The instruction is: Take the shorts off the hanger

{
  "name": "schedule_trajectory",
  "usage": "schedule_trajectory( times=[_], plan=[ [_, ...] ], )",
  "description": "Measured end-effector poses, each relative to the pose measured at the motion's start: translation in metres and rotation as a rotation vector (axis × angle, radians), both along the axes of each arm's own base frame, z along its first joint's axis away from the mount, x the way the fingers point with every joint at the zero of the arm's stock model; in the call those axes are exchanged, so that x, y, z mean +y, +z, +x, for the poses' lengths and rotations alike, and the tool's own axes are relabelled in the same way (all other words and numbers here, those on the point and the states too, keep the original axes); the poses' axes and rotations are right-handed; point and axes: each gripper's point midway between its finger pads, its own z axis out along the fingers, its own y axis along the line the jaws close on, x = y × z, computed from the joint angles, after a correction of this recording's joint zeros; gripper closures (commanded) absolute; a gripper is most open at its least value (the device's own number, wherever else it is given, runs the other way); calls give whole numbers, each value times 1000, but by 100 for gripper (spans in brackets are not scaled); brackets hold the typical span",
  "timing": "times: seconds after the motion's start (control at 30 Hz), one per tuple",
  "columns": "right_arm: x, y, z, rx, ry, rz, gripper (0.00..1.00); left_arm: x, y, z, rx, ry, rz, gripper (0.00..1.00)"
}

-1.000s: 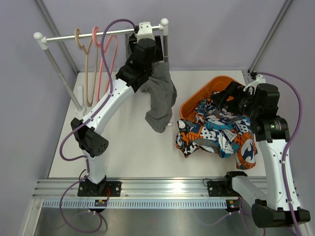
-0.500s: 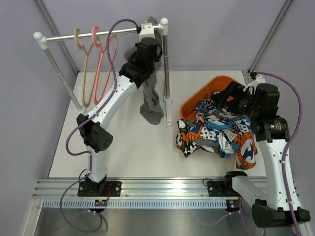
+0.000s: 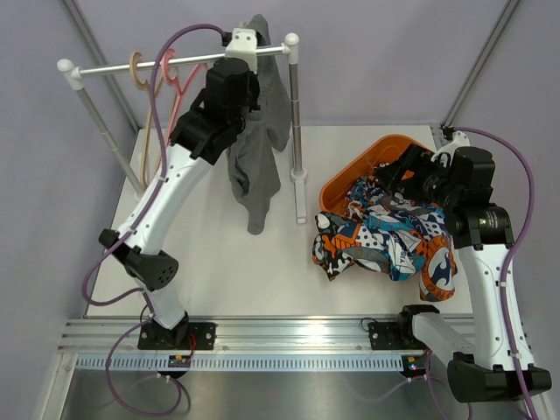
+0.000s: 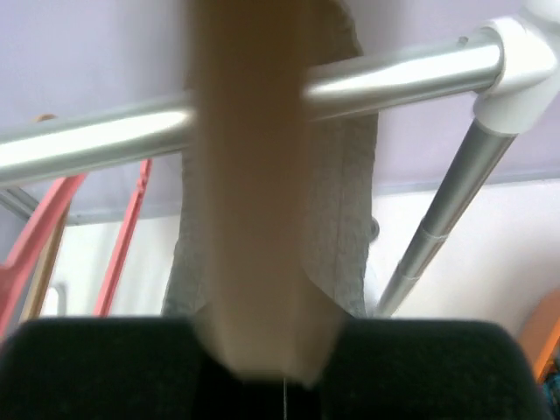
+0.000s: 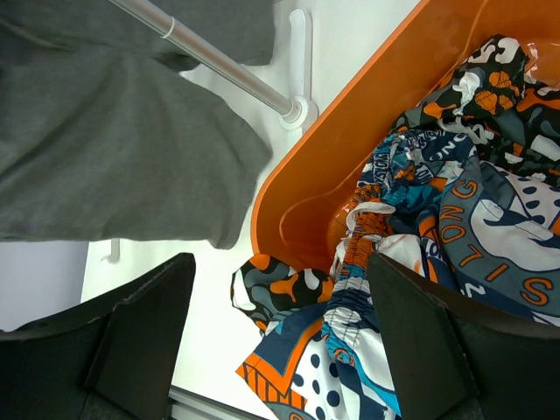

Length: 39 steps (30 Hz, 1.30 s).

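Note:
The plain dark grey shorts [image 3: 256, 144] hang from a beige hanger [image 4: 254, 219] raised at the rail [image 3: 105, 65] of the rack. My left gripper [image 3: 248, 42] is shut on that hanger; in the left wrist view the gripper [image 4: 284, 372] has the blurred hanger rising out of its jaws, with the grey shorts [image 4: 346, 227] behind. The blue-orange-white patterned shorts [image 3: 394, 236] spill out of the orange basket [image 3: 389, 147]. The camouflage shorts [image 5: 284, 293] lie at its rim. My right gripper [image 5: 280, 297] hovers open over them, holding nothing.
A beige hanger [image 3: 138, 68] and a pink hanger [image 3: 171, 73] hang bare on the rail's left part. The rack's right post [image 3: 296, 114] stands between the grey shorts and the basket. The left post [image 3: 105, 131] stands at the table's far left.
My left gripper has shut on the hanger and lifted it up and leftwards at the rail; the grey shorts rose with it. The right arm has not moved.

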Motion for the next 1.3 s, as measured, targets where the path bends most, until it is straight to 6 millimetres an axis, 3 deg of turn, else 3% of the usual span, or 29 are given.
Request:
schedule_trajectory(
  times=[0.13, 0.23, 0.53, 0.73, 0.93, 0.97, 1.03, 1.17, 1.3],
  plan=[
    [0, -1, 1, 2, 0, -1, 12, 15, 19, -32, 7, -44, 13, 100],
    [0, -2, 2, 7, 1, -2, 12, 19, 15, -47, 44, -81, 34, 100],
    [3, -13, 8, 44, 29, -13, 12, 21, -47, -80, 244, -184, 121, 100],
    [13, -13, 6, 43, 75, -15, 13, 25, -70, -110, 323, -247, 119, 100],
    [76, -11, -5, 48, 255, -74, 14, 39, -80, -170, 354, -357, 87, 100],
    [101, -10, -15, 46, 330, -86, 14, 40, -81, -181, 354, -379, 82, 100],
    [124, -11, -20, 47, 383, -110, 14, 41, -87, -204, 357, -432, 75, 100],
    [180, -12, -27, 47, 469, -171, 15, 40, -112, -240, 395, -517, 68, 100],
    [222, -22, -31, 56, 501, -230, 15, 41, -144, -258, 468, -549, 80, 100]
  ],
)
